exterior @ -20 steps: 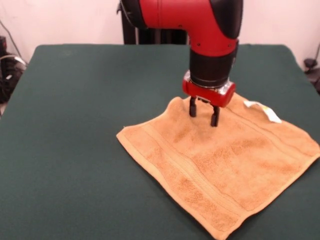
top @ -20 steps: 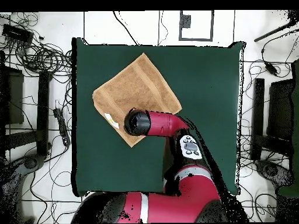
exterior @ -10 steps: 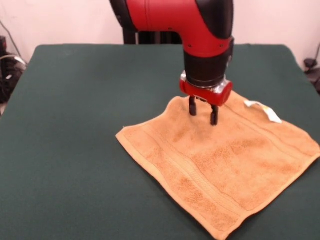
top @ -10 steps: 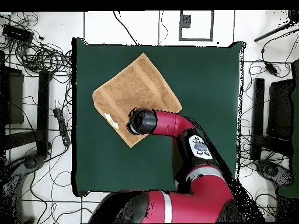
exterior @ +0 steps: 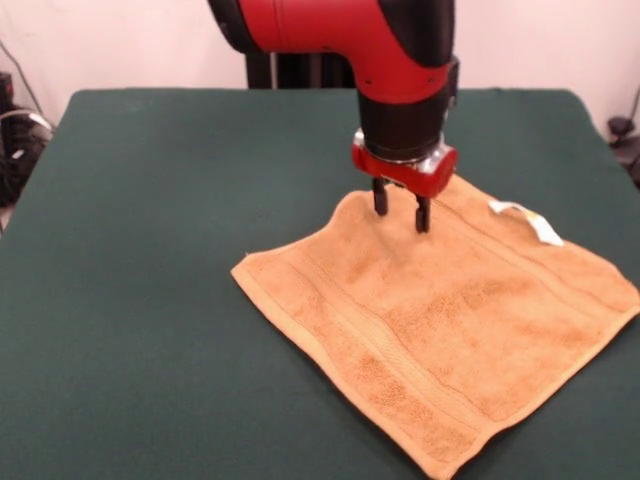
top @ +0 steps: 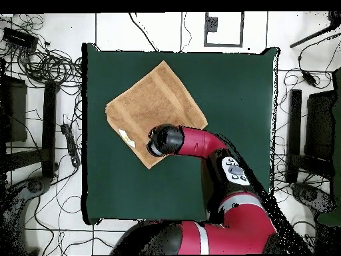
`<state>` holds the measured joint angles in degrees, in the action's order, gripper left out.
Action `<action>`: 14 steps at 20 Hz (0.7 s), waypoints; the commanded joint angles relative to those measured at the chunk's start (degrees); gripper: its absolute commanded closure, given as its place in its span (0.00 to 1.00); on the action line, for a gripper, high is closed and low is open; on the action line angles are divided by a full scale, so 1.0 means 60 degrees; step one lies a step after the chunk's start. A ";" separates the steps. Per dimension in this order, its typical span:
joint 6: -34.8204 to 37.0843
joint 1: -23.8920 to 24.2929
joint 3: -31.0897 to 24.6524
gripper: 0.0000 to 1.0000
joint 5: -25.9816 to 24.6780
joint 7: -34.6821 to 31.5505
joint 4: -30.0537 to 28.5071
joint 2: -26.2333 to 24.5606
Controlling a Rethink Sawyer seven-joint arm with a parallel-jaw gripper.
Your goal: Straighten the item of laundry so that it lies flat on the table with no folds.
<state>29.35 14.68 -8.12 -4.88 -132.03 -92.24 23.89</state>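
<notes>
I count one towel [exterior: 440,330] on one green worktop [exterior: 150,250] — nothing else lies on it. The towel carries one white tag [exterior: 525,220]. Above it I see one red arm [exterior: 350,30] with one pincer [exterior: 397,207] — two fingers, apart.

Front camera across the table [exterior: 150,200] facing the robot, overhead camera straight down, both sharing the table

Red arm reaches down from above — its tool [exterior: 399,212] points straight down, prongs parted.
</notes>
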 commanded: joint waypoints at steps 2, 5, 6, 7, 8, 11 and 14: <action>0.1579 0.0028 -0.0927 0.00 -0.0547 0.1123 -0.0686 0.0063; 0.1689 0.0062 -0.1027 0.00 -0.0668 0.1231 -0.0808 0.0345; 0.1814 0.0090 -0.1060 0.00 -0.0700 0.1293 -0.0768 0.0387; 0.1880 0.0091 -0.1064 0.00 -0.0745 0.1317 -0.0725 0.0414; 0.1955 0.0095 -0.1048 0.00 -0.0811 0.1340 -0.0640 0.0423; 0.1962 0.0219 -0.1079 0.00 -0.1113 0.1587 -0.0362 0.0236; 0.1921 0.0458 -0.1208 0.00 -0.1591 0.2213 -0.0020 -0.0028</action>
<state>35.75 16.47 -8.47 -10.33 -132.03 -92.72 26.71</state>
